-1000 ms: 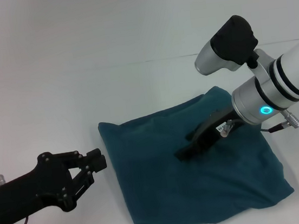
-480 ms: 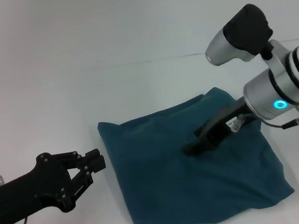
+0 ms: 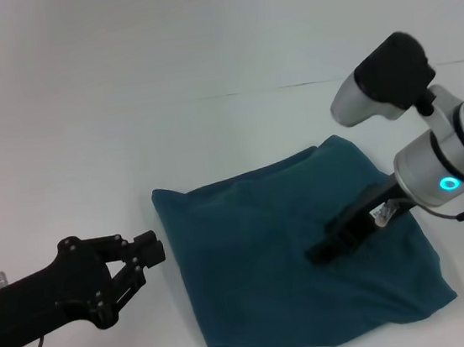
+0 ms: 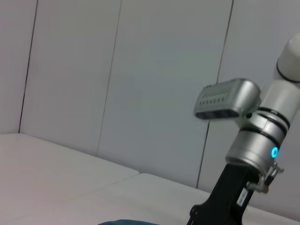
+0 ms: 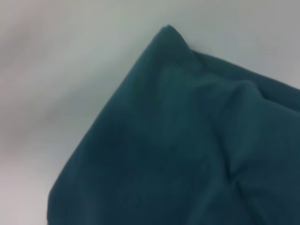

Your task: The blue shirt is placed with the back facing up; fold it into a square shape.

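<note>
One large teal-blue shirt of soft wrinkly fabric (image 3: 302, 258) lies on the white counter (image 3: 160, 72) already folded into a rough square, no print showing. Above its right half hovers the right claw (image 3: 322, 254); whether its fingers are parted cannot be told. If a fingertip catches the top layer as that arm lifts, the fold could drag open and skew the edges. Just off the shirt's left edge, the black left claw (image 3: 150, 249) hangs closed on nothing.
</note>
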{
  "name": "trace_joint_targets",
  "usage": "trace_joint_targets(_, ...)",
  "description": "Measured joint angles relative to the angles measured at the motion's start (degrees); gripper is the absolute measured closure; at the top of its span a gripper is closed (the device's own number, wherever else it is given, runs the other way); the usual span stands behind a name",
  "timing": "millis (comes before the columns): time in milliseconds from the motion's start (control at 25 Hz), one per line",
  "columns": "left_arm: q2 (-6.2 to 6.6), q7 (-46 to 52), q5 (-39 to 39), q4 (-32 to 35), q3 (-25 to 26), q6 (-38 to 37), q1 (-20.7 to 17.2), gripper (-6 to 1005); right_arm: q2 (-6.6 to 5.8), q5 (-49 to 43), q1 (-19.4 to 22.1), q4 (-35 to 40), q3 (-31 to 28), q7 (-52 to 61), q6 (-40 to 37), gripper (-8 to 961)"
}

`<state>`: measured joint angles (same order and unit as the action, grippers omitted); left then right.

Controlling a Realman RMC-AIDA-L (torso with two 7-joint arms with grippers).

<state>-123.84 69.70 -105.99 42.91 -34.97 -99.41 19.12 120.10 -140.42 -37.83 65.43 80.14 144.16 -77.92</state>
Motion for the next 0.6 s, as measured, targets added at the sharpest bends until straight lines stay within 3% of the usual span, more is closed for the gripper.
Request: trace_joint_targets(600, -0.09, 0.0, 0.0, 0.0, 0.0, 0.2, -0.2, 867, 0.09, 3.5, -3.8, -6.6, 1.6, -3.1, 3.1, 359)
